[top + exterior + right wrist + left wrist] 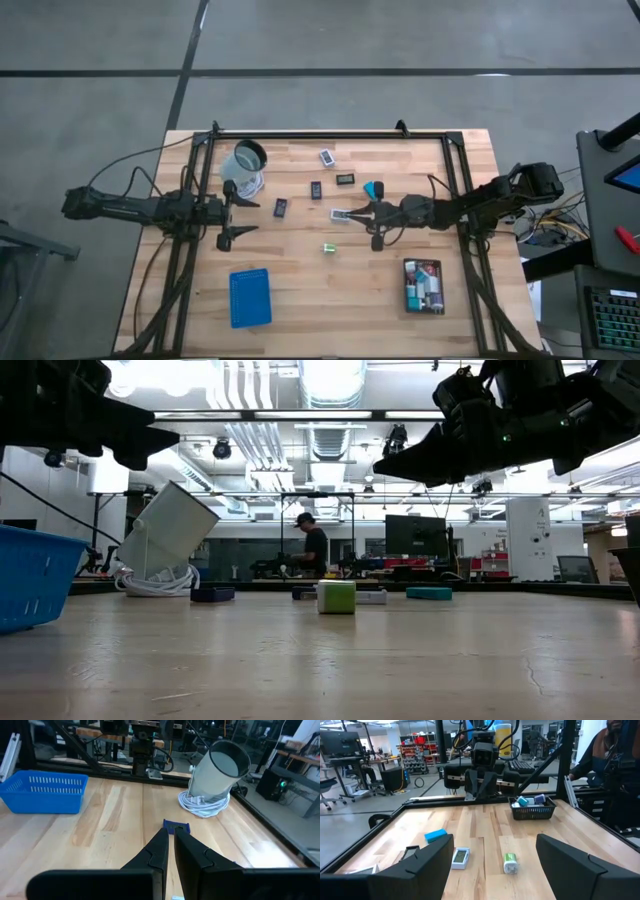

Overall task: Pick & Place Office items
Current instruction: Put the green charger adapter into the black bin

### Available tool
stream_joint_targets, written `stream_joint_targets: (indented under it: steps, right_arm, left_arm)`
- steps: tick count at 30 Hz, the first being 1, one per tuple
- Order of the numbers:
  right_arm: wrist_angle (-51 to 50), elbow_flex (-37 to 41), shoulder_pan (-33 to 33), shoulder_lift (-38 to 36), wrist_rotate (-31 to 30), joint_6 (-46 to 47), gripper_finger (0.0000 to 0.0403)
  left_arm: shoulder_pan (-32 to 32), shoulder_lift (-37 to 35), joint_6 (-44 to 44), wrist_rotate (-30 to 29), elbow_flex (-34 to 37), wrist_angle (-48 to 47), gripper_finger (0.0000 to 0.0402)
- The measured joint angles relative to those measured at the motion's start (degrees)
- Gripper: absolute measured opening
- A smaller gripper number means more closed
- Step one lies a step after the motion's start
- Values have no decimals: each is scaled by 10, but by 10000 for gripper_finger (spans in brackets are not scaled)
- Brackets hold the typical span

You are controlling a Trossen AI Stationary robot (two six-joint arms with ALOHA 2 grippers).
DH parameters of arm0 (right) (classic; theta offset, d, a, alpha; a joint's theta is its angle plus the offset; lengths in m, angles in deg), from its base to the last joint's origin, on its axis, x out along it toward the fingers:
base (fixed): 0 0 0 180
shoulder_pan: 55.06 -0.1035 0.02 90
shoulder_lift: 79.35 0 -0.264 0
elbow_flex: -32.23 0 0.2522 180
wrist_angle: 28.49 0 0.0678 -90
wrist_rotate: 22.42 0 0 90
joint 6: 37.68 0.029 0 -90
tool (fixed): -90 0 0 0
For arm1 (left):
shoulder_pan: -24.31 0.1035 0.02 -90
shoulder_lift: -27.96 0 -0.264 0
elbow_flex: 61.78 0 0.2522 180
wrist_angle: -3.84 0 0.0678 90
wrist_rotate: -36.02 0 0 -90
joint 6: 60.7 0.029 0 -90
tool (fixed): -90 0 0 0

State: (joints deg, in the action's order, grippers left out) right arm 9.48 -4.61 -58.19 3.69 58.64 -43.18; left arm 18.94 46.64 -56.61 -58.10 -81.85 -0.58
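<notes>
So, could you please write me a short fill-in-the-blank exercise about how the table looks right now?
1. The left gripper has its fingers ____.
2. The right gripper has its fingers ____.
3. The black tray holds several items, while the ____ tray holds none.
4. The white cylinder rests tilted on a coiled white ____.

Missing words: open; shut; blue; cable
</notes>
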Motion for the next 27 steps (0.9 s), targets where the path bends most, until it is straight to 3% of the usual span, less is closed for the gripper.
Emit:
stream_joint_targets:
  steps: [3,17,27]
  right_arm:
    - [-2,0,-4,0,2,37,27]
    - [-3,0,-4,0,4,40,30]
    - [-5,0,-4,0,7,66,107]
  left_arm:
    - [0,0,0,0,0,0,291]
    - [0,0,0,0,0,0,291]
    - [0,0,0,0,0,0,291]
